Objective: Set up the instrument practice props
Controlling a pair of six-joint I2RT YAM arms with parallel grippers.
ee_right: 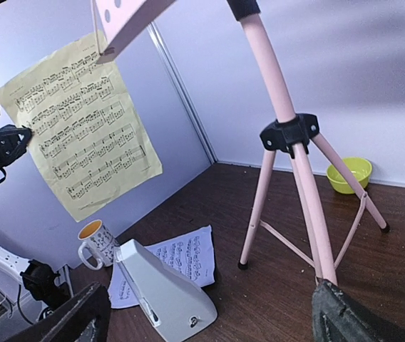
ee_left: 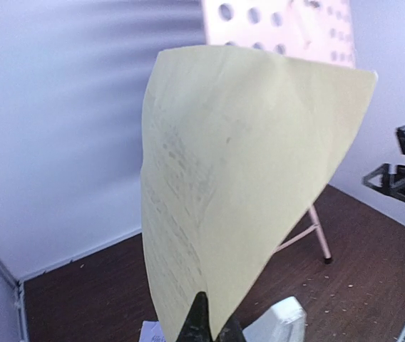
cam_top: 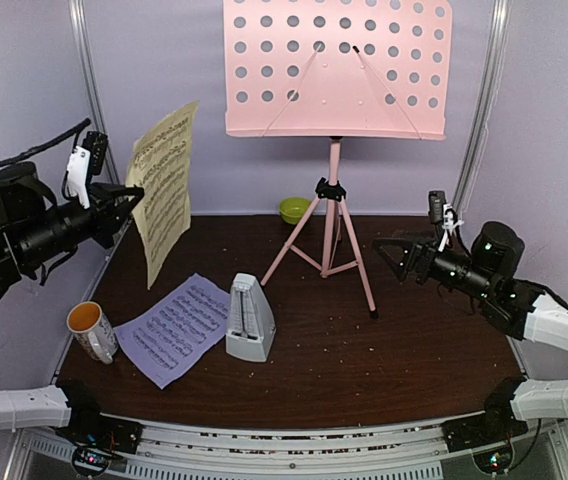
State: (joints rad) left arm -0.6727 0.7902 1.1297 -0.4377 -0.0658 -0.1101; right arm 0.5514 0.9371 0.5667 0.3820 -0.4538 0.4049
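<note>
At the left of the overhead view, the left pincer (cam_top: 134,197) is pressed together on the left edge of the yellow music sheet (cam_top: 164,190). The sheet hangs upright in the air, clear of the dark tabletop (cam_top: 414,340), with its printed side turned toward the middle of the frame. In the lower left a white mug (cam_top: 89,328) stands just beside the lavender music sheet (cam_top: 174,325), which lies flat. The pale-grey metronome (cam_top: 250,318) stands upright at that sheet's right edge. In the centre the pink music stand (cam_top: 335,160) rests on its three legs, its perforated desk filling the upper middle. A lime-green bowl (cam_top: 294,209) sits behind the stand's left leg, near the back wall. At the right, the right pincer (cam_top: 392,258) hovers near the stand's right leg, spread wide and pinching nothing.
</note>
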